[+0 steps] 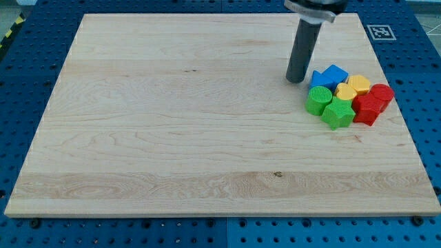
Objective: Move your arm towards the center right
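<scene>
surface: pale wooden board (172,124) | surround: blue perforated table (27,76) | light: even

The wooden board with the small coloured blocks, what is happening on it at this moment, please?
A robot arm with a dark rod works over the wooden board. My tip rests just to the view's left of the blue blocks, close beside them. All the blocks sit in one tight cluster at the view's right: the blue ones, two yellow blocks, two green blocks and two red blocks. Nothing is lifted.
</scene>
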{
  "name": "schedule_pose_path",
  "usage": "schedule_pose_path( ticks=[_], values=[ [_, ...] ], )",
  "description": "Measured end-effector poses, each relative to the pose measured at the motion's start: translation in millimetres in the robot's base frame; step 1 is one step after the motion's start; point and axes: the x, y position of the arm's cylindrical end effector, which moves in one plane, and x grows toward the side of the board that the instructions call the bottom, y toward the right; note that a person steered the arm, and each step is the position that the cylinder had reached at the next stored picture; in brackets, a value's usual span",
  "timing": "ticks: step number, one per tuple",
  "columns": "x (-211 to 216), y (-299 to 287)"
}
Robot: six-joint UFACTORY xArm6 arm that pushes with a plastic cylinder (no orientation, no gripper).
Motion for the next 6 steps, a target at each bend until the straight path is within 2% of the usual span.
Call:
schedule_pose_path(
  ticks=[3,6],
  values=[
    [-16.5,63.6],
    [-0.2,118.1]
  ],
)
